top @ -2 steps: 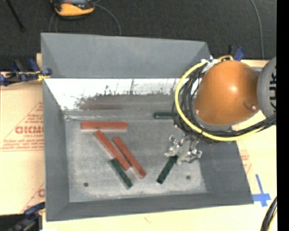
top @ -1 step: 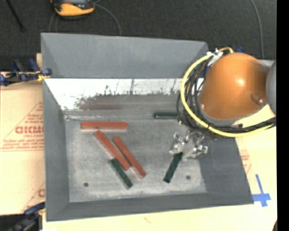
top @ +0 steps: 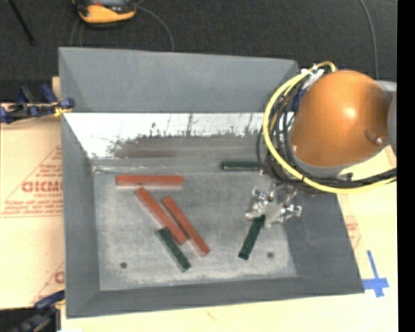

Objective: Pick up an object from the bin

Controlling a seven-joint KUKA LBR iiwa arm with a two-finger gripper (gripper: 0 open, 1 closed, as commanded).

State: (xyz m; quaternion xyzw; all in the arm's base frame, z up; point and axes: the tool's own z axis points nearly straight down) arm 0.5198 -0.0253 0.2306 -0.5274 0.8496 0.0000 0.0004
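Dark-green flat bar (top: 250, 241), upper end at gripper (top: 272, 211).

Arm (top: 391, 116): one, grey, entered from the right edge of the view and seen from above, with the wrist turned downward.
Orange cover (top: 335, 120): domed and glossy, fitted over the wrist; most of the arm beneath is hidden by it.
Cables (top: 277, 126): yellow and black, looped round the cover's left side and carried under its lower edge towards the right.
Gripper (top: 272, 209): bare metal, mounted below and left of the cover, pointed down.
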